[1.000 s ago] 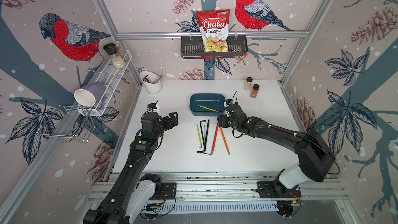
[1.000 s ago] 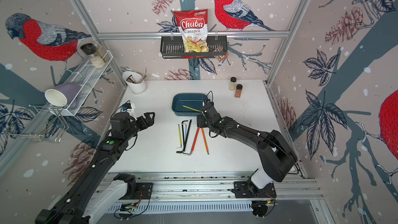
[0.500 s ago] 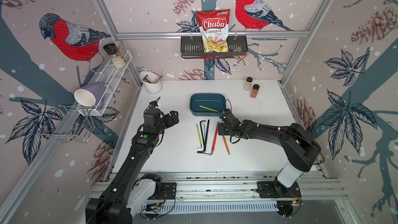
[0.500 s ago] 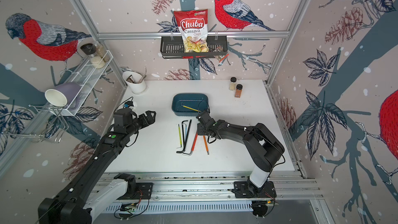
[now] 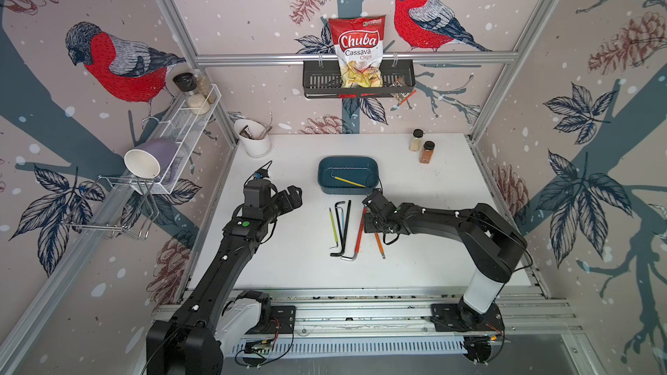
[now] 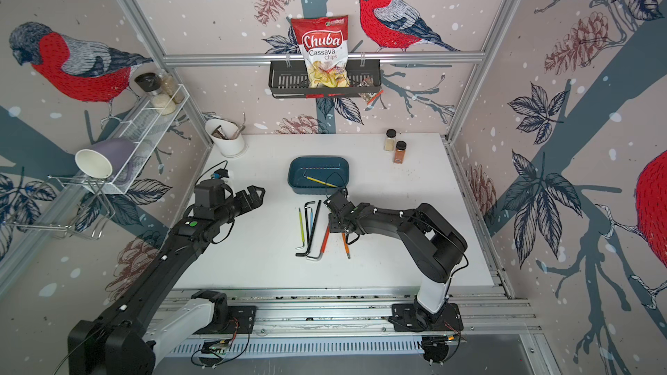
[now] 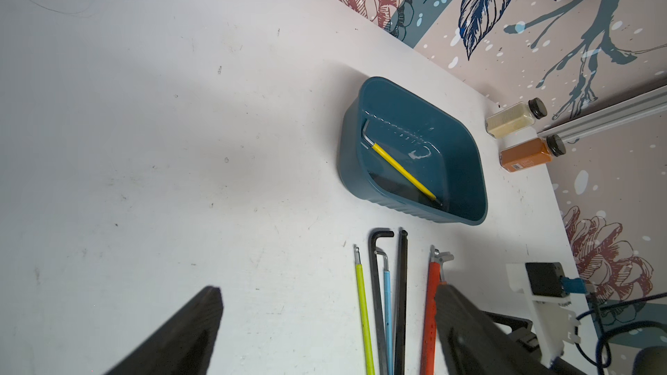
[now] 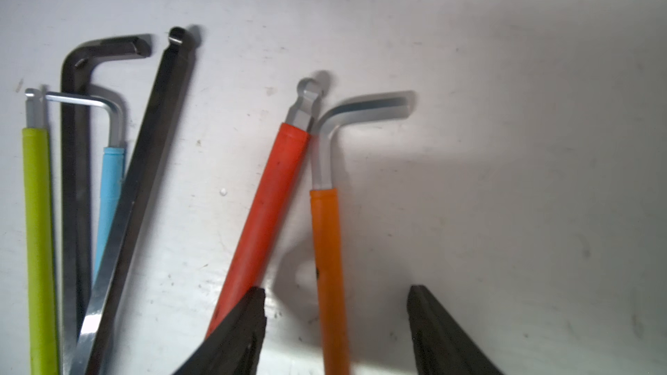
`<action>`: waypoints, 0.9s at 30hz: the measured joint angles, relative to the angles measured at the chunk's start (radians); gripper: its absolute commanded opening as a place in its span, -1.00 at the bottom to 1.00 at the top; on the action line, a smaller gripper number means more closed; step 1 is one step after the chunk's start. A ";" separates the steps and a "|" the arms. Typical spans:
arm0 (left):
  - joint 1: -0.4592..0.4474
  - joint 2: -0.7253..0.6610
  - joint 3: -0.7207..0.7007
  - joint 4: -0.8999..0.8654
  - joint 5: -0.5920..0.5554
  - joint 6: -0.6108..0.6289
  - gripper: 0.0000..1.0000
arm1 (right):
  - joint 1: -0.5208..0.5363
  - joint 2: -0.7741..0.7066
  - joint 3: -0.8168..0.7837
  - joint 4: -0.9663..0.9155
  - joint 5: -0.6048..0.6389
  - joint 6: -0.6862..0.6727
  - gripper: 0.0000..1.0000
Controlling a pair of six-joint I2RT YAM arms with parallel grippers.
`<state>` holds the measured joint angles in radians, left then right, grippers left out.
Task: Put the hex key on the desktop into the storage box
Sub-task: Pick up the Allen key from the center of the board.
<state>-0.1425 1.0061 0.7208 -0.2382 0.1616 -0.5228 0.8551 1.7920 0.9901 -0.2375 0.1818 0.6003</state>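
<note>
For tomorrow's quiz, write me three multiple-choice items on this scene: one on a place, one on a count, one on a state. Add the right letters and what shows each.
1. Where does the yellow hex key lie?
A) in the storage box
B) beside the spice jars
C) in the wall basket

2. How many hex keys lie on the desktop, outside the box?
A) four
B) six
C) eight

3. How is the right tool?
A) shut, holding nothing
B) open, straddling the orange hex key
C) open above the storage box

1 A: it lies slantwise on the box floor.
2 B: green key, black key, blue key, second black key, red key and the orange one lie side by side.
3 B: in the right wrist view the orange shaft sits in the tool's open gap.
</note>
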 measured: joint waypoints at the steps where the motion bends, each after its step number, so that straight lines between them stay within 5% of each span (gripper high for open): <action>1: 0.000 0.000 0.000 0.000 0.000 0.000 0.90 | 0.004 0.009 0.009 -0.003 0.008 0.000 0.33; 13: 0.000 -0.003 0.001 -0.002 0.019 0.000 0.90 | 0.014 0.027 -0.028 0.083 0.048 0.008 0.20; 27: 0.000 0.007 0.001 -0.003 0.022 0.000 0.90 | 0.012 0.026 -0.098 0.244 0.081 0.027 -0.47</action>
<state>-0.1425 1.0134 0.7216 -0.2409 0.1837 -0.5232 0.8673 1.8175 0.8921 0.0063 0.2630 0.6273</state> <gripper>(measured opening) 0.952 0.306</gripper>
